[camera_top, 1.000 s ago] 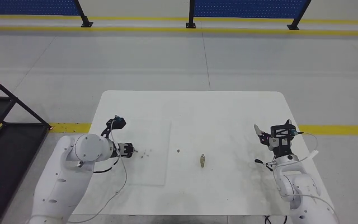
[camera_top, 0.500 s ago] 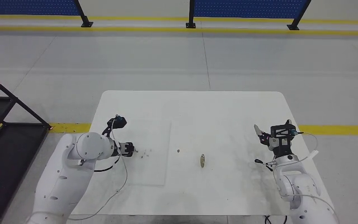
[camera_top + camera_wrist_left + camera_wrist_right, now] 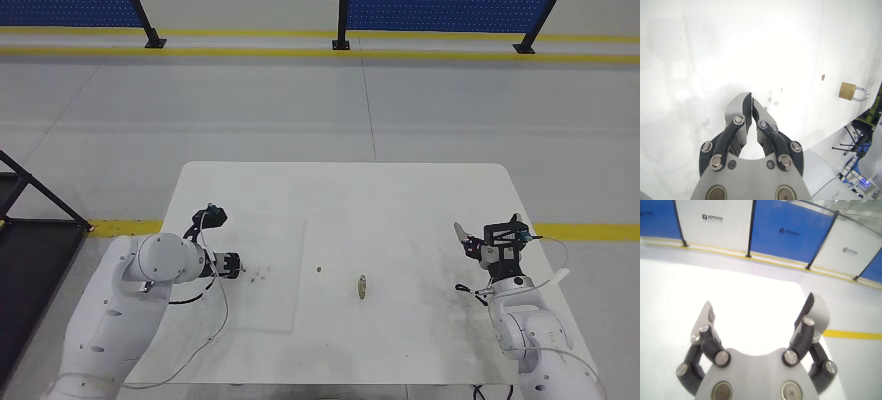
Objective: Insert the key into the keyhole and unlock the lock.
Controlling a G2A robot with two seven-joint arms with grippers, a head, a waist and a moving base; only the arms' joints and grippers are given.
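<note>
A brass padlock (image 3: 361, 287) with a silver shackle lies flat near the middle of the white table (image 3: 400, 195); it also appears in the left wrist view as the padlock (image 3: 847, 91). A tiny brown item (image 3: 822, 77) lies between it and my left gripper (image 3: 752, 97), and I cannot tell whether it is the key. My left gripper (image 3: 234, 265) is shut at the table's left, low over the surface, and I see nothing between its pads. Well right of the padlock, my right gripper (image 3: 759, 300) is open and empty near the right edge; it is the right gripper (image 3: 488, 230).
Several small grey specks (image 3: 776, 103) lie just ahead of the left fingertips. A thin clear sheet (image 3: 270, 300) covers the table's left part. A black frame (image 3: 30, 200) stands off the left edge. Fence posts (image 3: 341, 30) line the far floor.
The left arm has edged slightly toward the table's middle, its gripper now shut. The right arm and the padlock have not moved.
</note>
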